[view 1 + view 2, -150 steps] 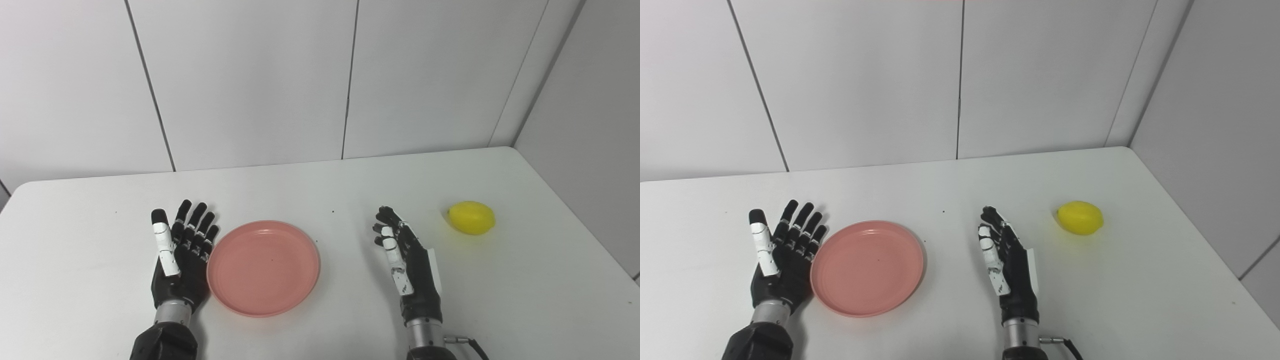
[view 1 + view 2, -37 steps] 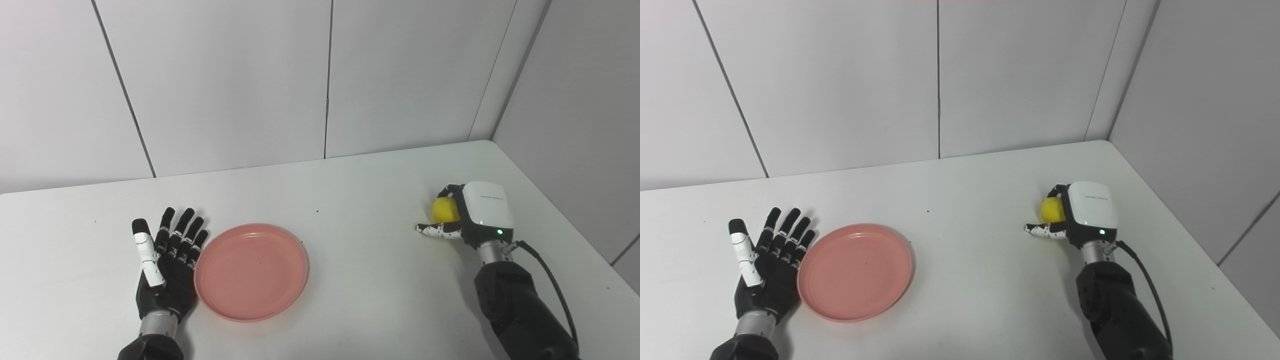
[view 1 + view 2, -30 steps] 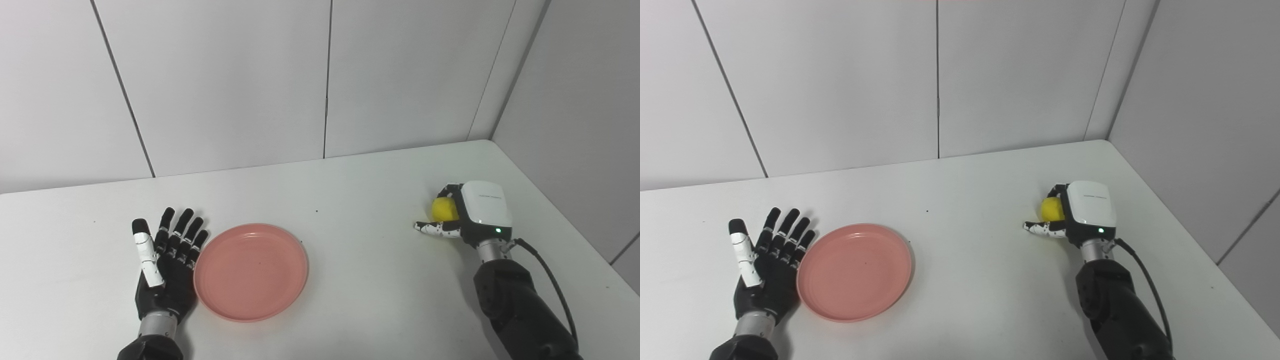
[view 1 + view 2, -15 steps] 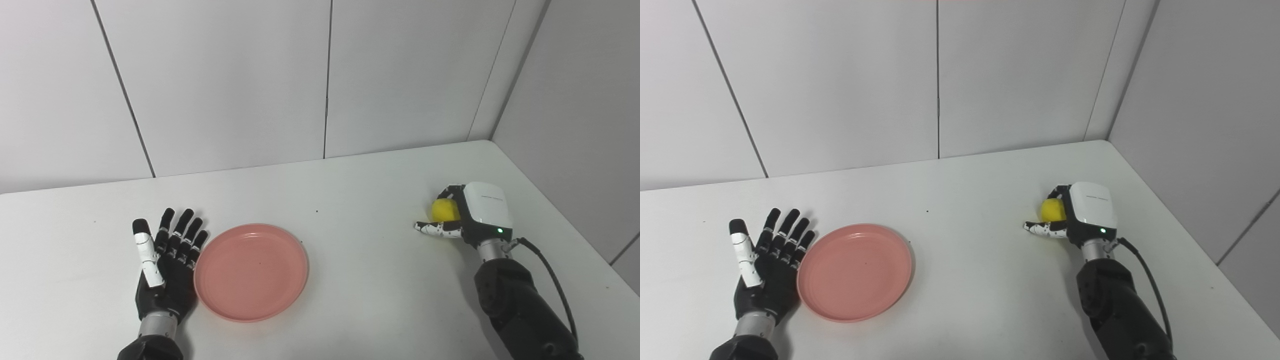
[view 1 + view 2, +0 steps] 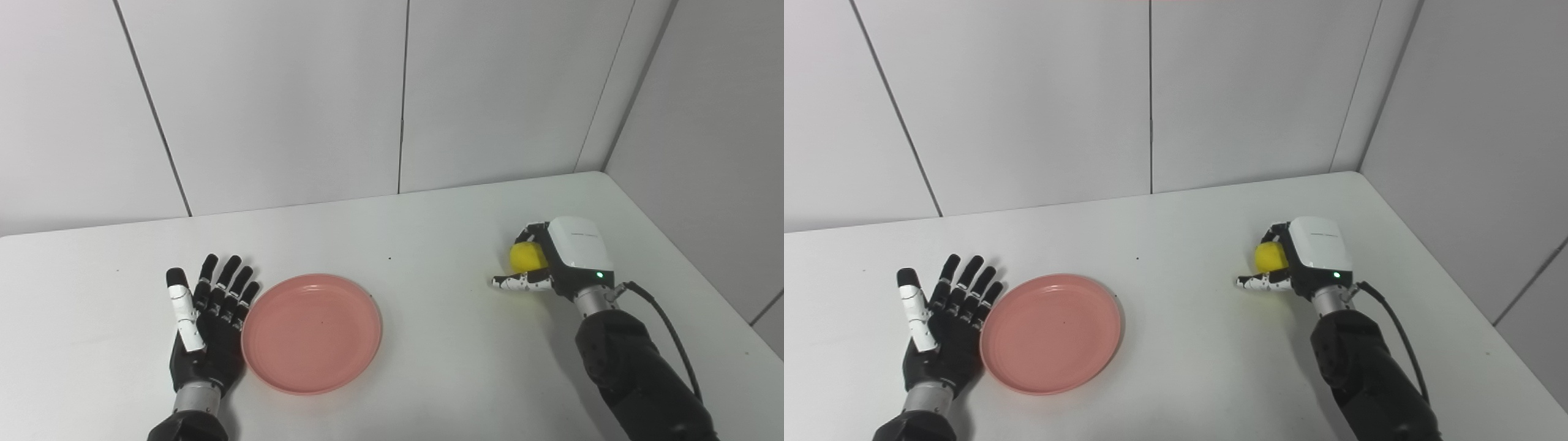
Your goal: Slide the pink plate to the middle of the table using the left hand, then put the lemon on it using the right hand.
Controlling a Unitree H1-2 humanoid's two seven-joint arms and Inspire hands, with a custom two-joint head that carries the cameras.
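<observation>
Item: lemon [image 5: 528, 256], clasped in my right hand [image 5: 560, 260], far right; pink plate [image 5: 312, 332] awaiting it, mid-left beside my spread, empty left hand [image 5: 205, 334].

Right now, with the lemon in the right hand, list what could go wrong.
1. The lemon is round and mostly hidden by the right hand; a loose hold could drop it on the way.
2. The plate is shallow; a lemon set near the rim may roll off.
3. The left hand lies open against the plate's edge and could nudge it.
</observation>
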